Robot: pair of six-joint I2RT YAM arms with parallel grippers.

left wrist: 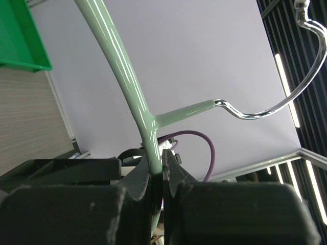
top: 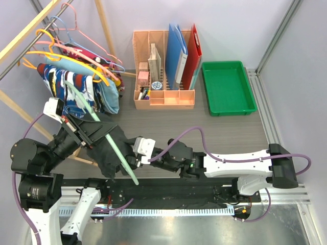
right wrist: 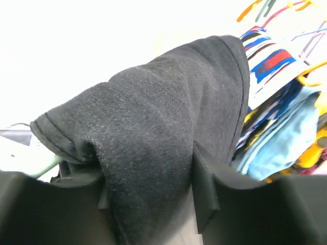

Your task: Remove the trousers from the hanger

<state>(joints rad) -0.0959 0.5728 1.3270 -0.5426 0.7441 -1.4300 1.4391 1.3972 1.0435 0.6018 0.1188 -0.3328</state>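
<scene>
Left end effector [left wrist: 157, 171] clamped tight on mint-green hanger [left wrist: 120, 66], just beside the hook's neck. Right end effector [right wrist: 149, 176] pinches a fold of black trousers [right wrist: 153, 102], cloth filling the gap btwn its fingers. Black trousers drape over hanger btwn both end effectors, above bench [top: 214, 135]. Other trousers [top: 76, 84] hang on rail beyond left end effector, apart.

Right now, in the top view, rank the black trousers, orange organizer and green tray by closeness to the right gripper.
From the right gripper:
1. Black trousers, between its fingers.
2. Orange organizer, farther back, centre.
3. Green tray, far right.
</scene>
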